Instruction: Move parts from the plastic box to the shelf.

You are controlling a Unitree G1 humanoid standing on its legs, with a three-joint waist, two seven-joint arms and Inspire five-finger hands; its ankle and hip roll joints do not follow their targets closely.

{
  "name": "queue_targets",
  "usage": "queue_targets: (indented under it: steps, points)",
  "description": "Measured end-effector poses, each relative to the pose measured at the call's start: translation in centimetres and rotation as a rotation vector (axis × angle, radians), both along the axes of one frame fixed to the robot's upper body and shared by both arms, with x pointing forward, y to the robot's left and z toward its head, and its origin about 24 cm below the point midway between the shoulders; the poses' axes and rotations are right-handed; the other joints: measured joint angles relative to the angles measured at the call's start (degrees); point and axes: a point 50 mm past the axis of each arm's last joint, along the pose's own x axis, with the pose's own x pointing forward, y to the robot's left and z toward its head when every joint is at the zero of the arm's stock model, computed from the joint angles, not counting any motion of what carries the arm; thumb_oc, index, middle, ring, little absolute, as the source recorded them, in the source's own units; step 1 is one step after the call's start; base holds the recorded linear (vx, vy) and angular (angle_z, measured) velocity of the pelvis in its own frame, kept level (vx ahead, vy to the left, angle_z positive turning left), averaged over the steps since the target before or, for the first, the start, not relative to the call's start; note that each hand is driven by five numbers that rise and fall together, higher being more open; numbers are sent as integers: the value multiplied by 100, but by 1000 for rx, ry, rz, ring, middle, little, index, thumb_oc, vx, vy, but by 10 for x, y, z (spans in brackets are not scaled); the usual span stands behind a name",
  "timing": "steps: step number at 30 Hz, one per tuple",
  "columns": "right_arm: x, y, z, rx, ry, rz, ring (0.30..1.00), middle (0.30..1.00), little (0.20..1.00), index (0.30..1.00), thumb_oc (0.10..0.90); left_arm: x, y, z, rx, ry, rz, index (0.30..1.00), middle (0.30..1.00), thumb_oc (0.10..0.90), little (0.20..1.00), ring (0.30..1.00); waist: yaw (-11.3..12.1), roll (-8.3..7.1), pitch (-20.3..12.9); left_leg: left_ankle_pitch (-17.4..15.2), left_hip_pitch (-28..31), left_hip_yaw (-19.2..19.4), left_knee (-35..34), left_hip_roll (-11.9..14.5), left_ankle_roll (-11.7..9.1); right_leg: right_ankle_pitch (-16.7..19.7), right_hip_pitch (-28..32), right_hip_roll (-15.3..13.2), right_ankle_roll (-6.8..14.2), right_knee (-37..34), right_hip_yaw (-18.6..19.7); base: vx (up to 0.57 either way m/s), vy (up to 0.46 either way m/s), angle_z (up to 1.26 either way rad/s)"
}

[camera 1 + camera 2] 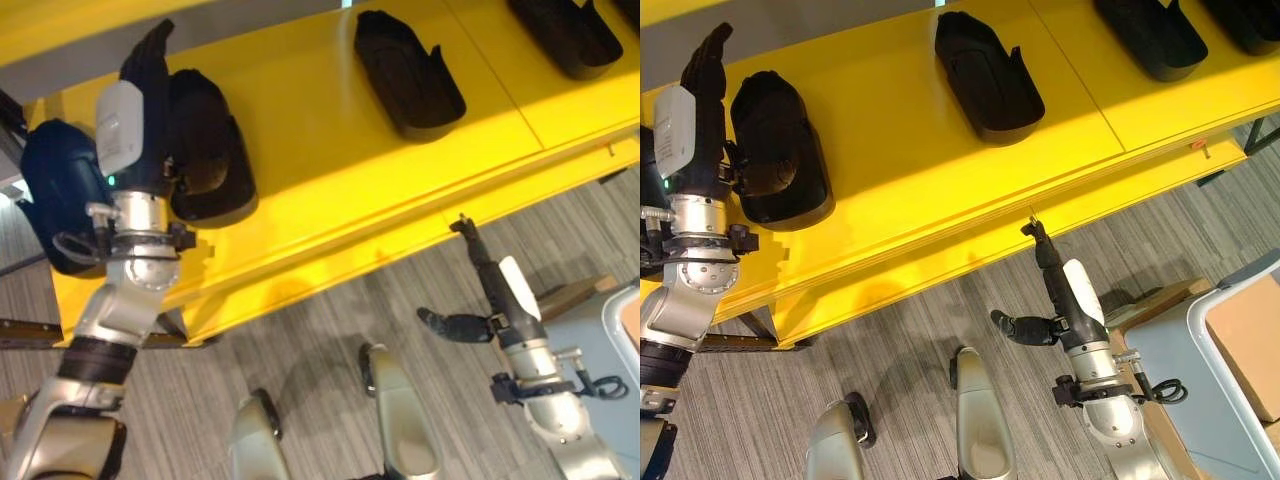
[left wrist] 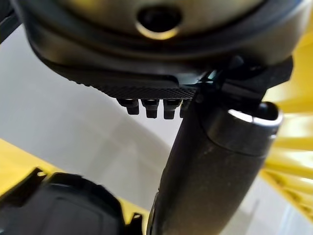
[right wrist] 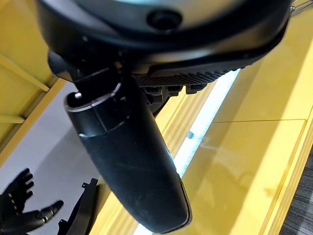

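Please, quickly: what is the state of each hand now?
Left hand: open, fingers straight beside a black part on the yellow shelf, holding nothing.
Right hand: open, fingers straight, thumb out, holding nothing.

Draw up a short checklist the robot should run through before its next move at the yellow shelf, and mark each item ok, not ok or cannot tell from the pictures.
1. Left hand free to pull back: ok. Its fingers are straight, beside the black part, not curled round it.
2. That part fully resting on the yellow shelf: ok. It lies flat, inside the front edge.
3. Right hand empty: ok. It hangs open over the floor in front of the shelf, holding nothing.
4. Free shelf space for another part: ok. Bare yellow shows between this part and the next black part.
5. Parts left in the plastic box: cannot tell. Its inside is not visible.
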Motion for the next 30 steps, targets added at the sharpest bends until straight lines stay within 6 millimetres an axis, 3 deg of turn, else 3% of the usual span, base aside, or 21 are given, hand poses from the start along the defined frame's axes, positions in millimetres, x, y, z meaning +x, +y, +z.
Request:
queue_targets:
  steps: [12,23,30]
  points:
    - [0,0,0,0,1,0,1000,1000,1000,1000,900,18,6,-34,32,223,61,1000,1000,900,1000,1000,-112,0,0,-4,38,67,-33,12,-18,-3,-25,27,-4,-10,61,0,0,-1]
    - [-6,-2,-8,-1,39,-13,1000,1000,1000,1000,900,42,0,-14,103,258,84,1000,1000,900,1000,1000,-251,4,7,2,17,231,-116,19,-31,13,-199,74,1,-18,208,10,10,-6]
    - [-7,-1,-9,0,50,-8,1000,1000,1000,1000,900,63,1,-7,-80,315,104,1000,1000,900,1000,1000,-376,11,17,2,45,334,-185,21,-32,31,-254,94,12,-56,283,14,2,-6]
